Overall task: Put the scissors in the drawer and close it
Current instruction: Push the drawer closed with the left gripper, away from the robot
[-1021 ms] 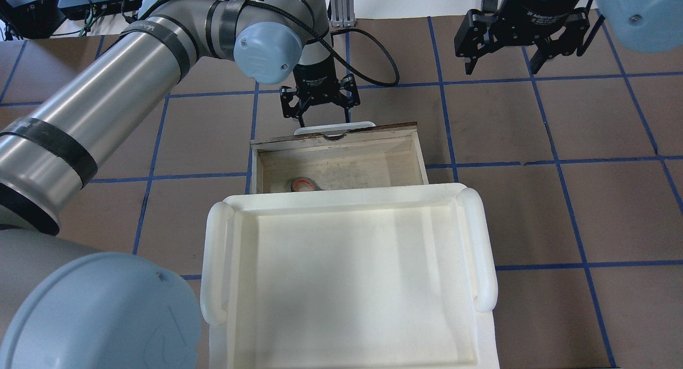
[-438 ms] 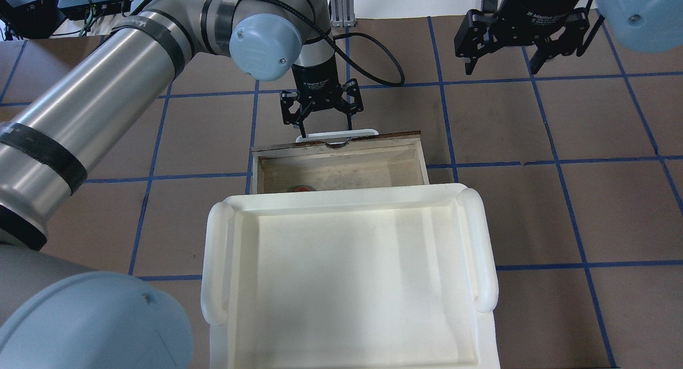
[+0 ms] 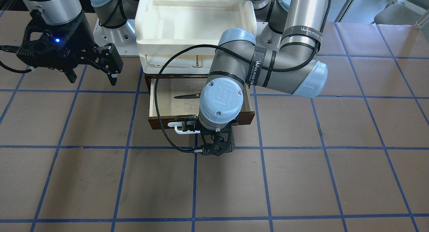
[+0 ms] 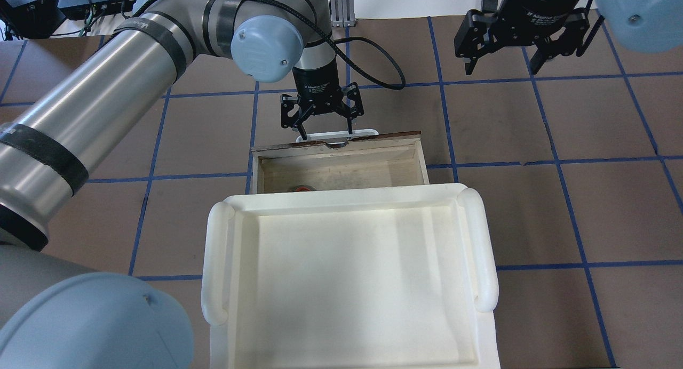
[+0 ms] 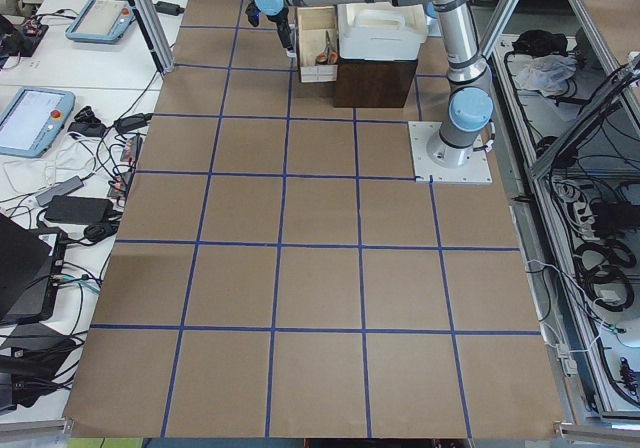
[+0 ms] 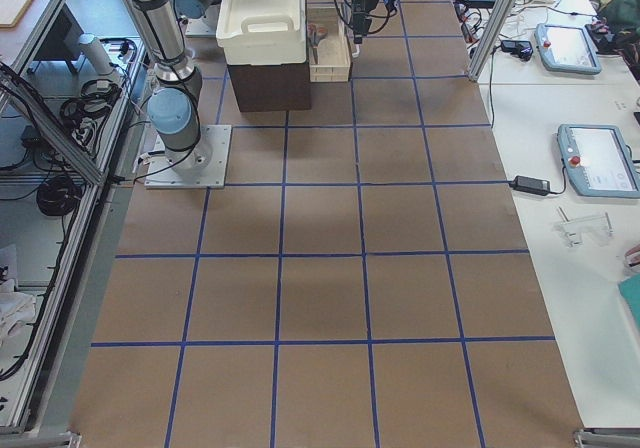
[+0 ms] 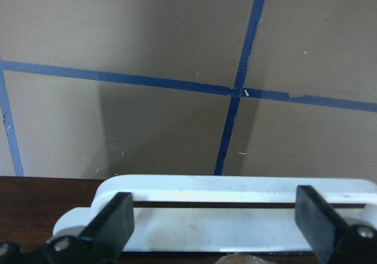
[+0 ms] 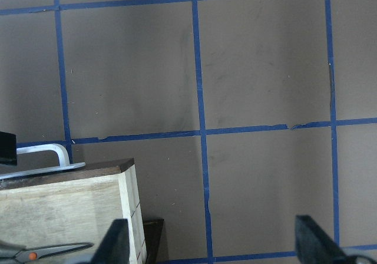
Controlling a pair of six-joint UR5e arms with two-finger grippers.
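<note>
My left pincer (image 4: 325, 134) stood wide at the handle (image 7: 235, 188) of the drawer (image 4: 373, 145); I judged a square, slow push best, with the scissors (image 3: 186, 96) lying inside.

table (image 4: 533, 209) brown, blue grid lines | drawer (image 3: 157, 123) dark brown front, pale ply inside | handle (image 7: 235, 188) white | tray (image 4: 347, 195) cream-white | scissors (image 3: 186, 97) dark blades, orange pivot dot | left arm (image 4: 106, 86) silver, black bands, grey-blue caps | left gripper (image 4: 326, 135), right gripper (image 4: 502, 70) black
</note>
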